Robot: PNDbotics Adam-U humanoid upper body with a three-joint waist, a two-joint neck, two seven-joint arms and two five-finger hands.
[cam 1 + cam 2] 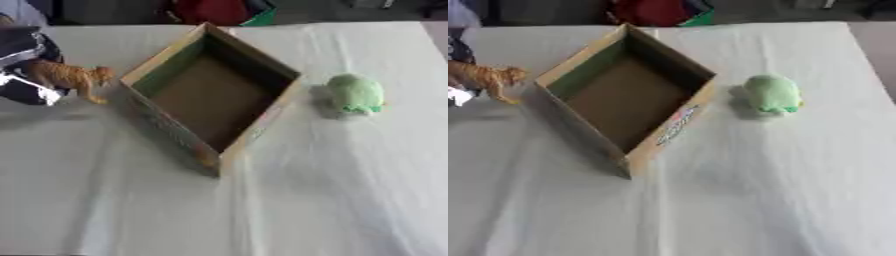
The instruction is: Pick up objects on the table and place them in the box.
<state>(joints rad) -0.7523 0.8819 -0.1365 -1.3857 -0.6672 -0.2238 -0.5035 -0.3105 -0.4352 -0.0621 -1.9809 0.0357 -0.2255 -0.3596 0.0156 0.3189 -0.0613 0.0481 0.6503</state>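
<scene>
An open cardboard box [262, 117] is set on a table covered with a white cloth [332, 190], turned so that one corner points toward the camera and another toward the far edge. The inside of the box is brown and bare; nothing is seen lying in it. A printed label is visible on the box's outer wall in the right eye view, on the side facing the near right.

To the left of the box, an orange toy animal [72, 76] with four legs is held up by the left hand [24, 70], which enters from the left edge. The toy is seen just beside the box's left corner, its head turned toward the box and its legs hanging down above the cloth. The hand, black with pale parts, is wrapped around the toy's rear half, with the fingers closed on it; how each finger lies cannot be made out.

To the right of the box, a soft green toy [354, 93] with a rounded shape is resting on the cloth, near the box's right wall but apart from it.

The right hand is not seen in either view.
</scene>
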